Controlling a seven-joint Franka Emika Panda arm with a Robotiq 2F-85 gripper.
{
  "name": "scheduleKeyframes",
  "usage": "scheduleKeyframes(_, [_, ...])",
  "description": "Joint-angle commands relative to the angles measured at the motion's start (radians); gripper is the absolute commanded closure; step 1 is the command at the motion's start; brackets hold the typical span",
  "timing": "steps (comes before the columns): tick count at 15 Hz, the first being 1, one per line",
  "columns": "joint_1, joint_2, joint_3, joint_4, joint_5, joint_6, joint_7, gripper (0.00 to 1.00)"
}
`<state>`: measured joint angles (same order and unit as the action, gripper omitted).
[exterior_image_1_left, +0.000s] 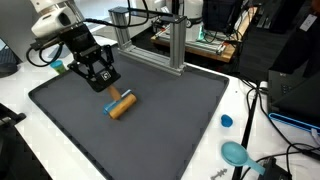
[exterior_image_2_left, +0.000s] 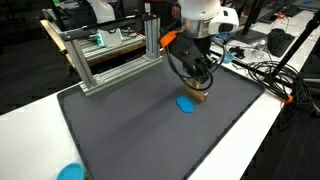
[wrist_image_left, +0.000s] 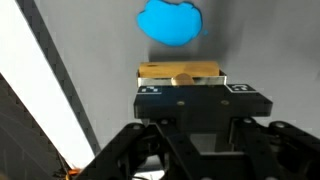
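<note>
In the wrist view the hand fills the lower half of the picture, its black body ending at two pads with small white marks. Right at their tips lies a tan wooden roller, set crosswise. The fingers are closed on it, holding it. Just beyond the roller rests a bright blue lump on the dark grey mat.

In an exterior view the hand hangs low over the mat, holding the orange-brown roller, with the blue lump on the mat behind it. In the opposite exterior view the hand sits directly above the roller, with the blue lump just beside it.

The mat covers most of the white counter. Farther out, near the counter's edge, lie a teal scoop-like thing and a small blue cap. Behind the mat stands an aluminium frame, with cables and lab equipment beyond.
</note>
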<state>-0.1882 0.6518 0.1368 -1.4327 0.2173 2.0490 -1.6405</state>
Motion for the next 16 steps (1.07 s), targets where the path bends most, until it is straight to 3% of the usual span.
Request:
scheduleKeyframes(1, [-0.011,-0.053,-0.010,-0.070,0.022,0.038,0.000,0.78])
scheduleKeyframes(6, [-0.007,-0.040,-0.037,-0.101,0.003,0.150,0.039,0.78])
scheduleKeyframes(11, [0.011,-0.029,-0.068,-0.102,-0.041,0.113,0.117,0.78])
scheduleKeyframes(12, [-0.006,-0.015,-0.043,-0.074,-0.013,0.125,0.080,0.53])
scheduleKeyframes(14, [-0.005,-0.016,-0.044,-0.074,-0.015,0.125,0.097,0.53])
scheduleKeyframes(15, [-0.004,-0.016,-0.044,-0.074,-0.016,0.125,0.100,0.78])
scheduleKeyframes(16, [-0.001,-0.005,-0.050,-0.066,-0.023,0.124,0.111,0.78])
